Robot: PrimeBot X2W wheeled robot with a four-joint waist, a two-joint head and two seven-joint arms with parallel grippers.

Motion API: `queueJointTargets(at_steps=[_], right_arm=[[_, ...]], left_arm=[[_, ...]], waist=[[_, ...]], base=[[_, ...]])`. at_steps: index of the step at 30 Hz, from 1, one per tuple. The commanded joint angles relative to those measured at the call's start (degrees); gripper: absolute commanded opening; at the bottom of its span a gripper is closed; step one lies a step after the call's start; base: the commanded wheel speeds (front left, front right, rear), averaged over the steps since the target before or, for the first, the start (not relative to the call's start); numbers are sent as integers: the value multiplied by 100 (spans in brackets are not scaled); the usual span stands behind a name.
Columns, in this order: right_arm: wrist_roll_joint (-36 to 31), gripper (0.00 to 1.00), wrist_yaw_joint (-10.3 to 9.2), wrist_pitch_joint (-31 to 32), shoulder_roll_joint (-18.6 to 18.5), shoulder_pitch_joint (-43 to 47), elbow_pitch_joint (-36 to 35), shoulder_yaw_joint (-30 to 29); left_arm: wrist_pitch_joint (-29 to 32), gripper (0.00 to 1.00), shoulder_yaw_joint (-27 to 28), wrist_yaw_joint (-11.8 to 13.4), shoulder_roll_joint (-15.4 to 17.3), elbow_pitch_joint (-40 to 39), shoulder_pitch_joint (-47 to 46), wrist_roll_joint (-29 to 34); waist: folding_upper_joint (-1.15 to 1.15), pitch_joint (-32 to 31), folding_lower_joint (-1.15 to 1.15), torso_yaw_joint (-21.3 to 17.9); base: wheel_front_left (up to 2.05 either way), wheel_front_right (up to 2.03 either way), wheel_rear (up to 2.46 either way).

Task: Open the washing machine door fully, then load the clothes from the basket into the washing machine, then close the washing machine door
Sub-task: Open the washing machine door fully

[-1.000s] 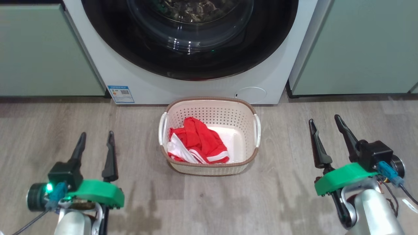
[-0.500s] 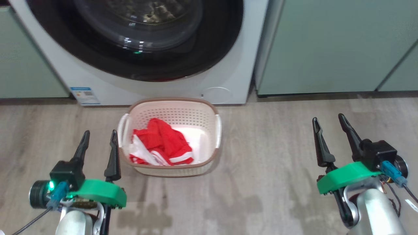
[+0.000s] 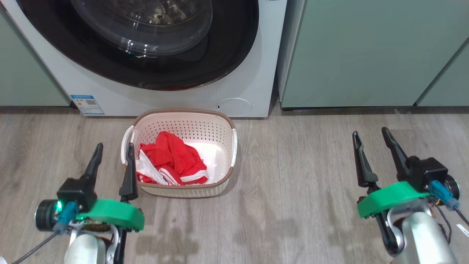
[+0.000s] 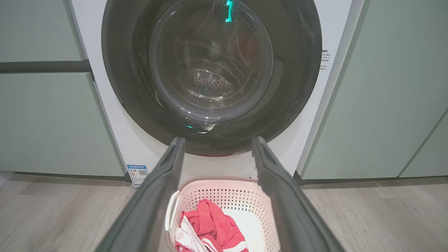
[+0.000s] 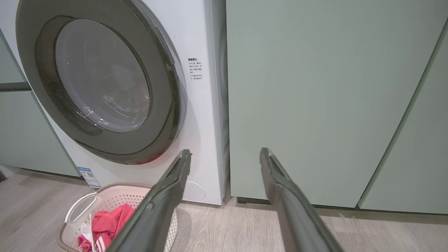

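Nearest, the left gripper (image 3: 115, 146) and right gripper (image 3: 370, 132) hang low over the wood-look floor (image 3: 293, 183). Each has its 2 fingers spread wide with nothing between them.

In the head view the left gripper's inner finger crosses the left handle of the basket (image 3: 183, 111); whether it touches cannot be told. The right gripper is well apart from the basket, out to its right.

The basket stands on the floor just in front of the washing machine (image 3: 256, 73). The clothes (image 3: 172, 157) lie bunched against its left side, leaving its right floor bare.

Behind it, the head view takes in the round cap (image 3: 233, 107) and blue sticker (image 3: 87, 104) low on the machine's front.

The left wrist view faces the washing machine door (image 4: 297, 70) squarely, with the dimpled drum (image 4: 206, 84) visible through the glass. The right wrist view catches the shut door from the side and small printed text (image 5: 193, 69) beside it. Pale green cabinets (image 3: 366, 55) flank the machine.
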Motion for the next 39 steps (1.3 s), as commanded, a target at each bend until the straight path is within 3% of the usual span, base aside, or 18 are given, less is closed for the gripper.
queueJointTargets(at_steps=[1, 20, 21, 22, 30, 33, 39], right_arm=[[58, 100, -1, -70, -15, -235, -182, 140], [74, 100, -1, -76, -15, -254, -166, 135], [78, 18, -1, -76, -15, -256, -169, 136], [83, 0, -1, -76, -15, -257, -172, 138], [141, 0, -1, -77, -15, -255, -199, 170], [460, 0, -1, -77, -15, -285, -274, 218], [2861, 0, -1, -8, -15, -491, -282, 395]], left_arm=[[-73, 100, 203, -13, 67, -207, -238, 82], [-73, 100, 223, -40, 50, -192, -233, 82], [-73, 100, 223, -39, 50, -194, -233, 83], [-73, 100, 223, -38, 49, -196, -233, 84], [-73, 100, 243, -41, 46, -216, -230, 77], [-73, 100, 254, -48, 45, -225, -240, 69], [-73, 100, 263, -59, 43, -269, -283, 60]], waist=[[0, 0, 0, -4], [0, -4, 0, -11], [0, -2, 0, -10], [0, 1, 0, -10], [0, 26, 0, -24], [0, 47, 0, -30], [0, 138, 0, -55]], base=[[0, 0, 0], [0, 0, 0], [0, 0, 0], [0, 0, 0], [0, 0, 0], [0, 0, 0], [0, 0, 0]])
